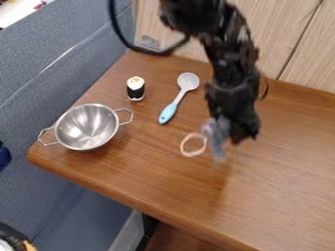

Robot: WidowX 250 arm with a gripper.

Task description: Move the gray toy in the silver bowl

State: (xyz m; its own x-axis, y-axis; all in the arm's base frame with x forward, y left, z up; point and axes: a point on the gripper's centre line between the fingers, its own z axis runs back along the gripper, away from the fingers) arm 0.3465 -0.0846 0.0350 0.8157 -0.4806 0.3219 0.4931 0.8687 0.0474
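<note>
Gripper [233, 137]: black, on the arm [230, 73] from the top edge; pointing down over the middle of the table [281, 171]. Holding the gray toy; wide or narrow: impossible to tell through the blur.

Gray toy [220, 137]: blurred, bluish gray, upright in outline; right at the gripper, outside the bowl and well apart from it. Identity likely but not certain; contact with the table not readable.

Ring [184, 146]: pale peach, open in the middle, with a blurred purplish patch at its upper side; just to the picture's left of the gray toy. Touching or apart: not clear.

Bowl [86, 126]: silver, round, shiny inside, with two looped wire handles; upright near the table's left corner.

Spoon [168, 112]: light gray head, light blue handle; lying aslant between sushi roll and gripper, head toward the wall, handle end toward the front edge.

Toy sushi roll: small, black body, white top with an orange-brown mark; upright, between bowl and spoon, nearer the back.

Table: brown wood grain, rounded edge. Surroundings: blue-gray padded panel [39, 78] along the left, pale wood wall [288, 29] behind, black cable [118, 30] looping beside the arm.
</note>
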